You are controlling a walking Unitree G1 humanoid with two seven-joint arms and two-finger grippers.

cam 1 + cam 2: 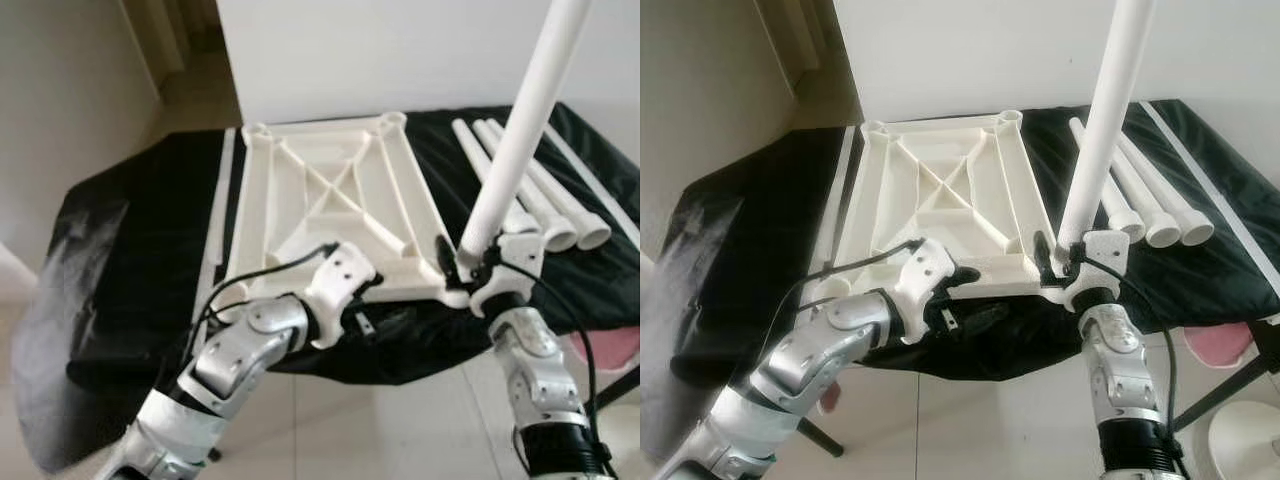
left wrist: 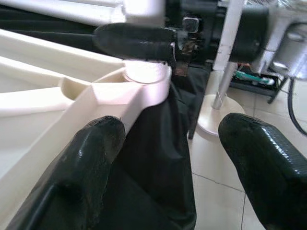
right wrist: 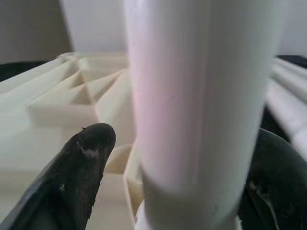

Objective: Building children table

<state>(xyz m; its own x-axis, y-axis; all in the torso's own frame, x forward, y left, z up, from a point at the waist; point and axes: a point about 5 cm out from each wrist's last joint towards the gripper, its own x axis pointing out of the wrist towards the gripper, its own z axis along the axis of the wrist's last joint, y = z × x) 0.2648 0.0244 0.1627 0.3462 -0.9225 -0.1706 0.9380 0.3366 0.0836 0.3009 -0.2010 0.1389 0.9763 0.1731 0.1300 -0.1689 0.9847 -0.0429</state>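
Black cloth (image 1: 130,260) covered the bench, soft and a bit wrinkled, likely to keep the parts from getting scratched. On it lay the white plastic table top (image 1: 330,200), flipped upside down so its ribs and crossed bars faced up. It was a rectangle with a round socket at each corner, and I think it lay that way so the legs could be pushed in from above.

One long white leg (image 1: 520,130), a smooth round tube, stood almost straight up, tipped a little, with its bottom end at the near right corner socket. The right hand (image 1: 478,262) had its two black fingers open around this leg low down, most likely to steer it into the hole.

Three more legs (image 1: 540,200) lay side by side on the cloth, just right of the table top, waiting for their turn.

The left hand (image 1: 970,318) was at the near edge of the table top. Its rubbery black fingers (image 2: 91,163) were spread apart, one of them against the pale rim, probably to stop the top from sliding.
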